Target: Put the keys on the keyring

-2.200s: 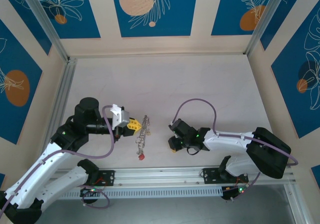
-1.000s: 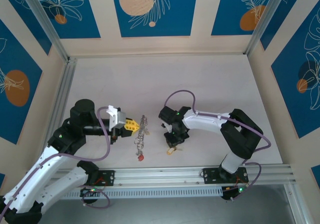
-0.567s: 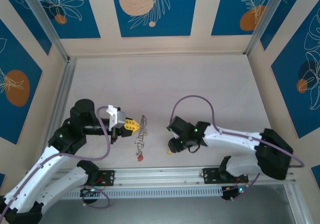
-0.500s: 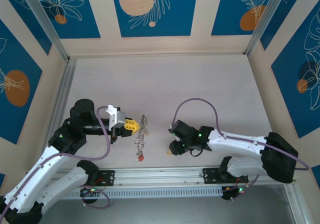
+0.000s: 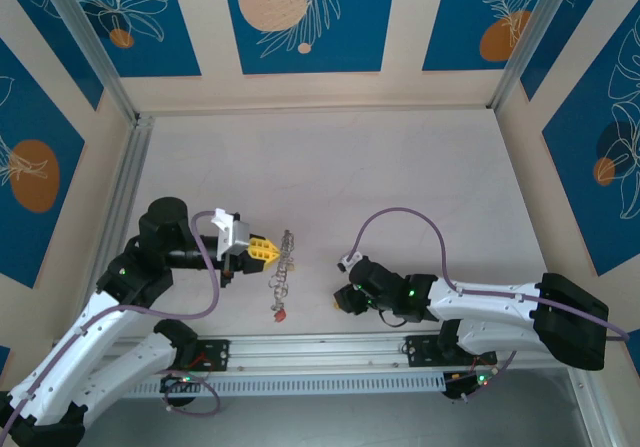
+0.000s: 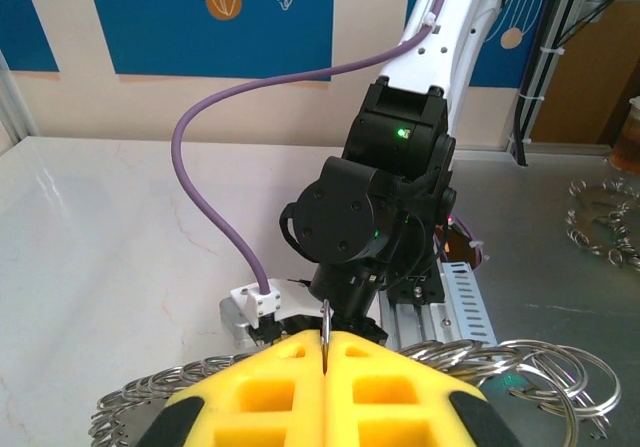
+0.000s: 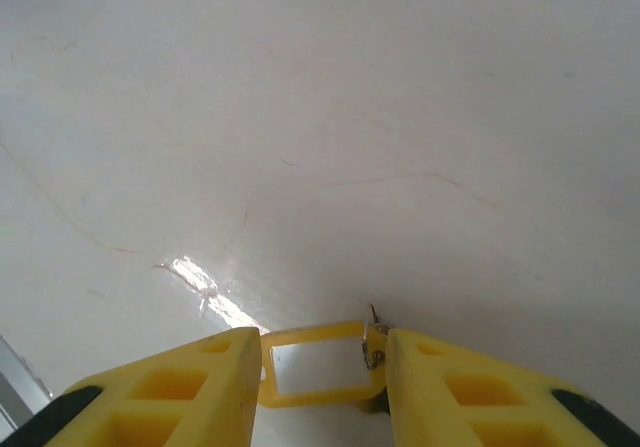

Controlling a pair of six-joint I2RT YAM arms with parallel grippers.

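Observation:
The keys hang in a silvery string with a red tag at the near end, just right of my left gripper. My left gripper is shut on the keyring, a thin metal hoop seen edge-on between the yellow fingers. Silvery loops spread out below the fingers on both sides. My right gripper is low over the table near the front edge. In the right wrist view its fingers stand either side of a yellow key tag that carries a small metal clip.
The right arm's wrist and purple cable stand close in front of the left gripper. An aluminium rail runs along the near edge. Frame posts border the white table, whose far half is bare.
The right arm swung out and back, then settled nearer the front edge, over the yellow tag that lay on the table. The left gripper held still.

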